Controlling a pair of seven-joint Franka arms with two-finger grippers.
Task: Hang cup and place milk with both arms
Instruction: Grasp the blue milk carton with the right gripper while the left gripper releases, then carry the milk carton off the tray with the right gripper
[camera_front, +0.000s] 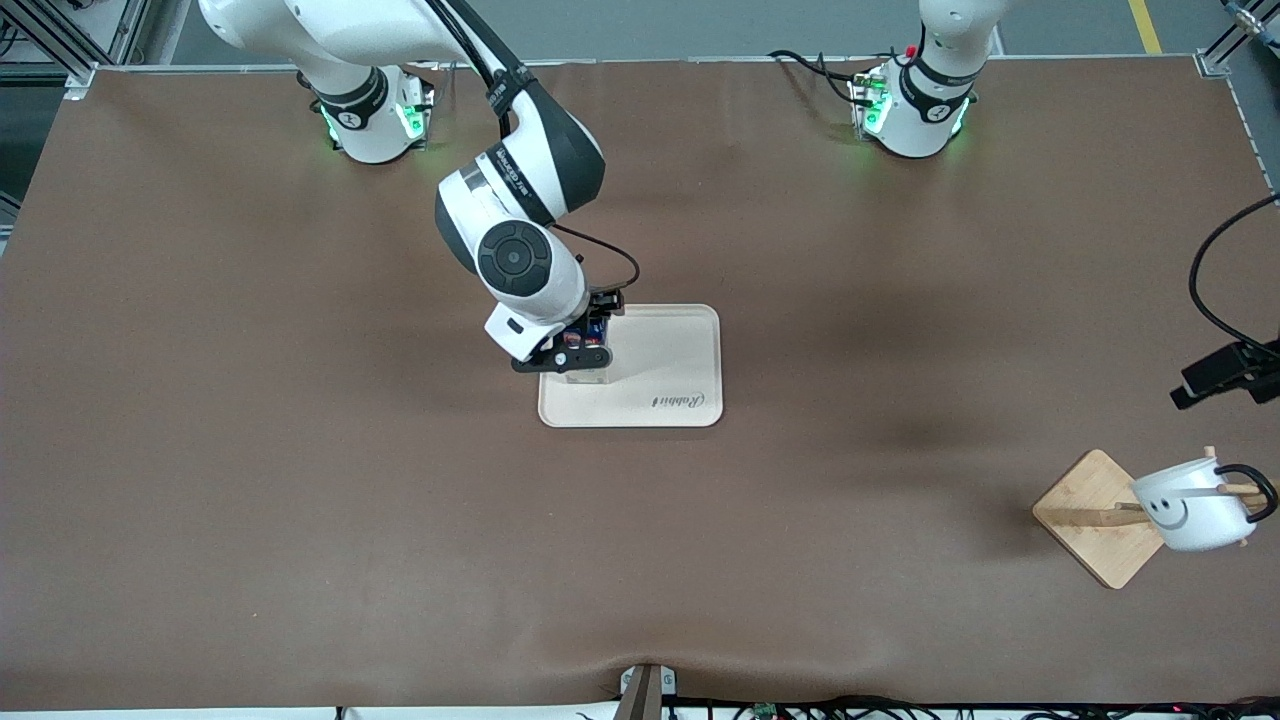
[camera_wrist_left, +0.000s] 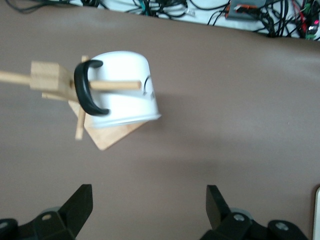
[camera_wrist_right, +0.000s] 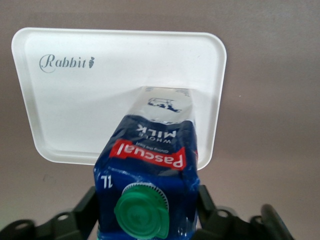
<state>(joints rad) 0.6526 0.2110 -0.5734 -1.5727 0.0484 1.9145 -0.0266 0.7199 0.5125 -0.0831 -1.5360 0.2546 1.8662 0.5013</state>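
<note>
Right claw (camera_wrist_right: 145, 220) around milk (camera_wrist_right: 150, 165)

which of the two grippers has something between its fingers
The right gripper, over the tray: the blue milk carton sits between its fingers. The left gripper stands open and empty, apart from the cup hanging on its wooden rack.

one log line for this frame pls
cup: hung on wooden rack | left gripper: open, above rack | right gripper: closing on milk carton | carton: on tray
</note>
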